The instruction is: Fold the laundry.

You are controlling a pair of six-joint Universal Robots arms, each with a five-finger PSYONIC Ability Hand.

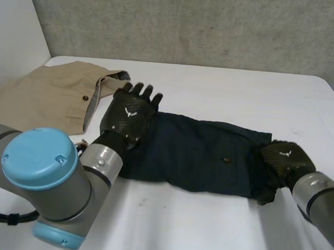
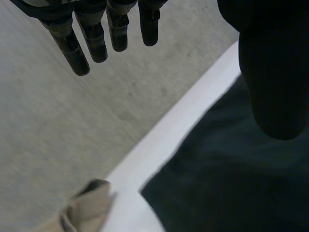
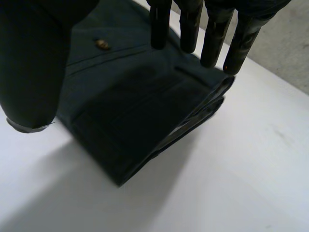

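Observation:
A dark blue garment (image 1: pixel 199 154) lies folded into a long band across the middle of the white table (image 1: pixel 204 233). My left hand (image 1: pixel 130 115) is raised above its left end, open, with straight fingers (image 2: pixel 91 38) pointing toward the back wall and nothing in them. The cloth (image 2: pixel 231 179) lies below that palm. My right hand (image 1: pixel 284 160) is at the band's right end, open. Its fingers (image 3: pixel 212 38) reach over the layered folded edge (image 3: pixel 145 130) and its thumb (image 3: pixel 34 63) stands apart above the cloth. A small button (image 3: pixel 101 44) shows on the fabric.
A beige garment (image 1: pixel 52 94) lies spread at the table's back left, its corner (image 2: pixel 87 205) close to the dark cloth's left end. A grey wall (image 1: pixel 193 22) rises behind the table. Bare white table runs along the front and right side.

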